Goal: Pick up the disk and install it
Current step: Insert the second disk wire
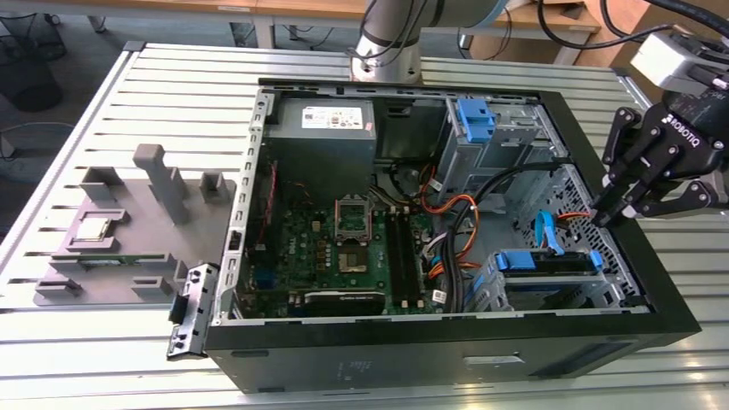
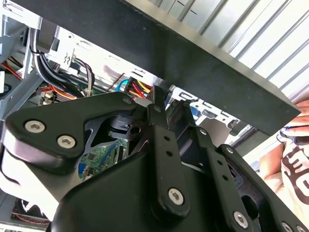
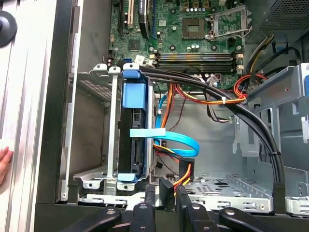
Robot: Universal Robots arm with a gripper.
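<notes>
Disk [image 3: 134, 140] on edge in drive cage [image 3: 91, 145], gripper [image 1: 621, 209] nearby.

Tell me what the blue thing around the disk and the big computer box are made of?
The carrier framing the disk looks like plastic: bright solid blue, smooth, softly moulded edges. The computer case seems to be sheet metal, painted matte black outside; inside, its drive cage is bare grey with punched holes and folded edges, which suggests steel, though that's a guess.

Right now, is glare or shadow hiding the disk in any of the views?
First wrist view: the disk sits evenly lit in its bay, no glare. Exterior view: its blue carrier shows, the drive below in shadow. Second wrist view: the hand blocks the foreground; bright table slats wash out.
</notes>
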